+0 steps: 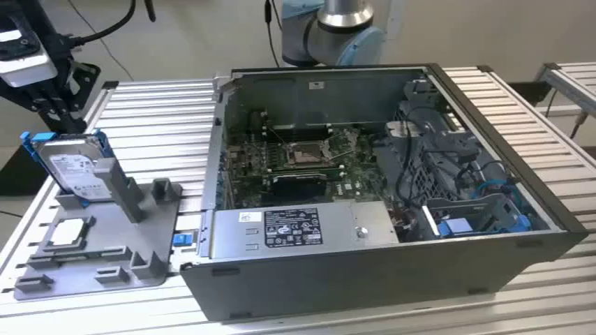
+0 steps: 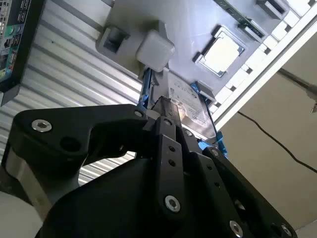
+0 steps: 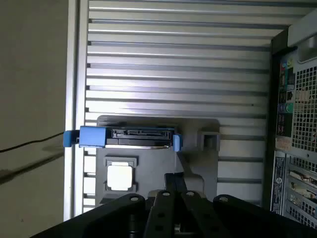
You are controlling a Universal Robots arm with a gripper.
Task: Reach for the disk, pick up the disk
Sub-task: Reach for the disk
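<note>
Disk and processor chip are sharing a grey holder that is lying on the slatted metal table at the exterior view's left. Nearest the camera, the small square chip is lying flat in its recess. Just behind it, the disk is standing upright on its edge in a slot of the holder, with its white label facing the front and its bright blue bracket framing both ends. In the first wrist view the black gripper is pointing at the holder just beside the disk's top edge. Its jaws are looking pressed together and pinching nothing. In the exterior view it is hanging above the disk, near it, with no contact showing.

Across the table, toward the exterior view's right, an open computer case is lying on its side, just beside the holder. A grey power supply box with a black-and-white sticker is sitting along the case's near wall. A green motherboard is showing deeper inside, with blue-trimmed drive bays at the exterior view's right. Farthest back, the arm's pale blue and silver base is rising behind the case.
</note>
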